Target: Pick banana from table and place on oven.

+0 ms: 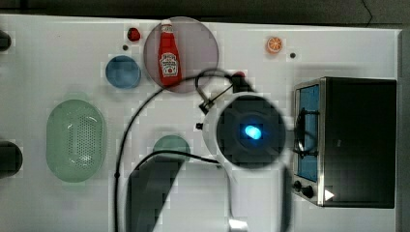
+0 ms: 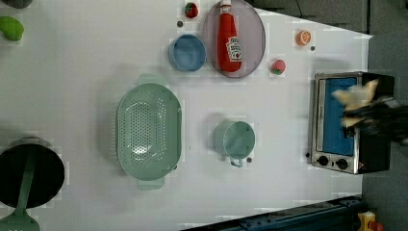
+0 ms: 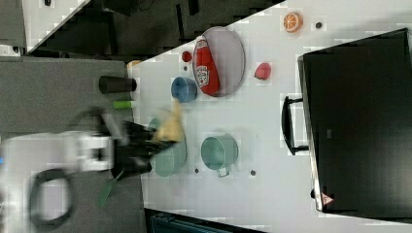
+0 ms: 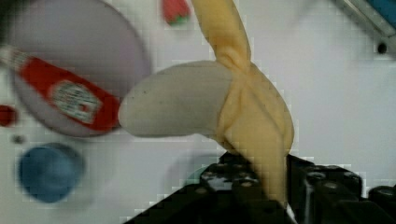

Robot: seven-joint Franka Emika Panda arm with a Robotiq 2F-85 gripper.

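Hanging above the white tabletop [image 3: 272,121] in the right view, the gripper [image 3: 158,141] has its fingers clenched on the half-peeled banana [image 3: 171,127], which in the left view floats over the toaster oven [image 2: 337,120], its whitish tip showing in the wrist view.

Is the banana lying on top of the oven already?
No, the banana is up in the tool, held above the white table, not resting on the oven.

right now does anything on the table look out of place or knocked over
The ketchup bottle lies flat on the grey plate instead of standing. Otherwise nothing looks spilled or damaged. The banana is off the table, gripped in the claw.
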